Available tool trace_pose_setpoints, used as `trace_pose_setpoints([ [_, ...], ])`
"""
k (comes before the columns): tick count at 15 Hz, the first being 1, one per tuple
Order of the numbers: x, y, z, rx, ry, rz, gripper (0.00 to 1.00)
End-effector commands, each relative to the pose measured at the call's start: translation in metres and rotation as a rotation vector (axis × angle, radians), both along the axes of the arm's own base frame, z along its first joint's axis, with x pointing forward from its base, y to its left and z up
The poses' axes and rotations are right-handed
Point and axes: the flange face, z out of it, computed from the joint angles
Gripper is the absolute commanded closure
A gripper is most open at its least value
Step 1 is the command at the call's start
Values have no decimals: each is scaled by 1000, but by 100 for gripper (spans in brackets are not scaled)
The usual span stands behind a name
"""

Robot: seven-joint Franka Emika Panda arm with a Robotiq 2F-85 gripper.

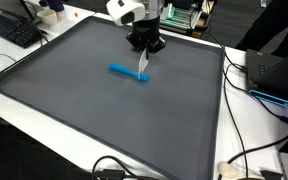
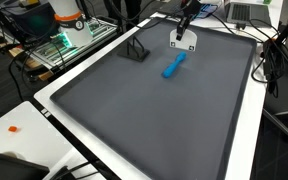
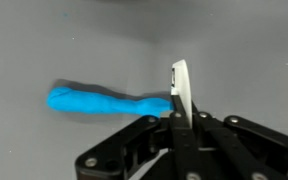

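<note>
My gripper [image 3: 181,118] is shut on a thin white flat piece [image 3: 180,88], seen edge-on in the wrist view. The piece hangs down from the jaws in both exterior views [image 1: 142,63] [image 2: 182,42]. A blue elongated object [image 3: 104,101] lies on the dark grey mat [image 1: 74,110], just below and beside the white piece. It also shows in both exterior views [image 1: 129,71] [image 2: 174,66]. The gripper [image 1: 144,48] [image 2: 185,30] hovers over the blue object's end near the mat's far side. I cannot tell whether the white piece touches it.
A white table border [image 1: 246,120] frames the mat. A keyboard [image 1: 11,30] and a laptop [image 1: 276,75] with cables sit at the edges. A small black stand [image 2: 136,50] rests on the mat. A green-lit metal frame [image 2: 72,42] is beyond the table.
</note>
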Motion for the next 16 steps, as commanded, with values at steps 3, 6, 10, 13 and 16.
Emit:
trace_pose_setpoints([
  [3,9,3,-11,-32,-35,20,99],
  [6,11,4,-15,-38,-41,25,99],
  [10,14,4,-21,-55,-60,31,99],
  [13,15,3,-27,-63,-60,38,99],
  [16,16,3,-32,-64,-59,35,99],
])
